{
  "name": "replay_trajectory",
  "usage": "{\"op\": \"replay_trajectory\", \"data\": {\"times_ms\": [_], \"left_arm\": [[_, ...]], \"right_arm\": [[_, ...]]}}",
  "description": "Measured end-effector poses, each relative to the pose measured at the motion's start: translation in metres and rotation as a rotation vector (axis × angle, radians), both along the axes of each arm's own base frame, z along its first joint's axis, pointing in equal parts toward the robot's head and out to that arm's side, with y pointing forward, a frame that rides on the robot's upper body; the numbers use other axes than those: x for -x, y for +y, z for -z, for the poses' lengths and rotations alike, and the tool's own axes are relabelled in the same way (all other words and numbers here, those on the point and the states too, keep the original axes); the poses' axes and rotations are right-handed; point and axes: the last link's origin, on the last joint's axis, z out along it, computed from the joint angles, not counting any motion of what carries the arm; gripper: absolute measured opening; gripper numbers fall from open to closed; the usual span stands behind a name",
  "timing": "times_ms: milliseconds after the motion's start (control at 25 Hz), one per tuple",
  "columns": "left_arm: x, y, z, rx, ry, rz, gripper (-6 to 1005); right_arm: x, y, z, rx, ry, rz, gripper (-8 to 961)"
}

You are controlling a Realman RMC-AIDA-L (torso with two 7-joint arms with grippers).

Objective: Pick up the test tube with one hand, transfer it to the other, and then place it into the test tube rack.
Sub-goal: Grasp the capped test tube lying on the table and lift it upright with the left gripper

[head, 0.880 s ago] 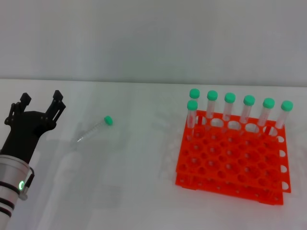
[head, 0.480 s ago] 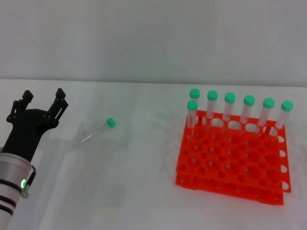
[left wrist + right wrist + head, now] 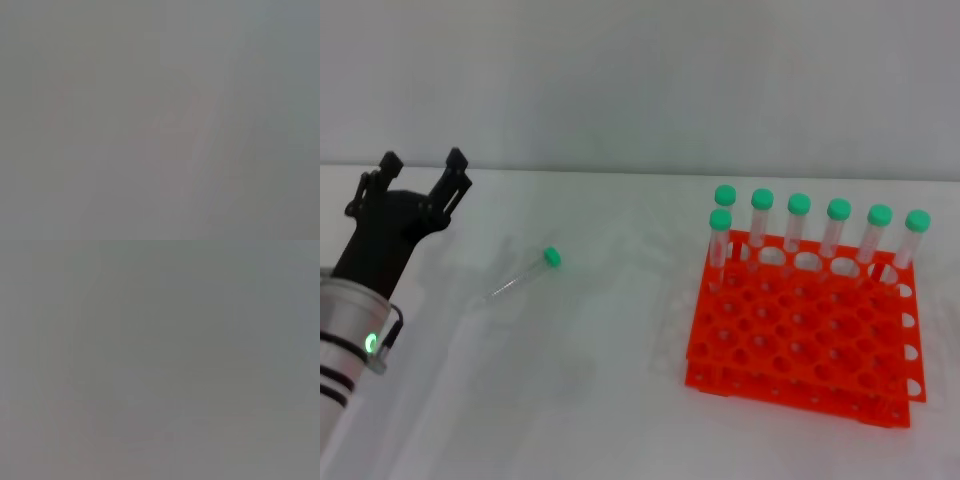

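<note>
The test tube (image 3: 525,273) lies flat on the white table (image 3: 590,400), right of and slightly nearer than the left tool (image 3: 421,177), whose fingers are spread wide and empty, its long axis running from green cap at far right to tip at near left.

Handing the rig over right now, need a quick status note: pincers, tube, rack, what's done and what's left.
Left pincer: open, empty, raised at the table's left side, short of the loose tube.
Right pincer: not in view in the head view; the wrist views show nothing usable.
Test tube: lying on its side on the white table, green cap pointing toward the rack, untouched.
Test tube rack: on the right, seven capped tubes standing along its far side, most holes free.
Done: nothing yet.
Left: grasp the tube, hand it to the other pincer, seat it in a free hole.
</note>
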Motion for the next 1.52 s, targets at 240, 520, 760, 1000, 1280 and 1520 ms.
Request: {"op": "replay_trajectory", "data": {"times_ms": [240, 520, 760, 1000, 1280, 1520], "left_arm": [[0.002, 0.028, -0.031, 0.195, -0.091, 0.080, 888], [-0.013, 0.057, -0.069, 0.461, -0.061, 0.172, 889], [-0.018, 0.078, -0.102, 0.795, 0.040, -0.002, 888], [-0.030, 0.089, -0.123, 0.977, 0.281, -0.151, 888], [-0.041, 0.095, -0.108, 1.151, 0.498, -0.293, 889], [-0.044, 0.100, -0.086, 1.169, 0.575, -0.338, 889]], "right_arm": [[0.003, 0.005, -0.002, -0.012, 0.007, -0.006, 690], [0.004, 0.009, -0.007, -0.033, 0.013, -0.008, 685], [0.008, 0.017, -0.009, -0.049, 0.015, -0.013, 681], [0.009, 0.024, -0.011, -0.052, 0.018, -0.006, 678], [0.012, 0.028, -0.010, -0.047, 0.021, -0.007, 673], [0.011, 0.028, -0.009, -0.043, 0.025, 0.002, 670]]}}
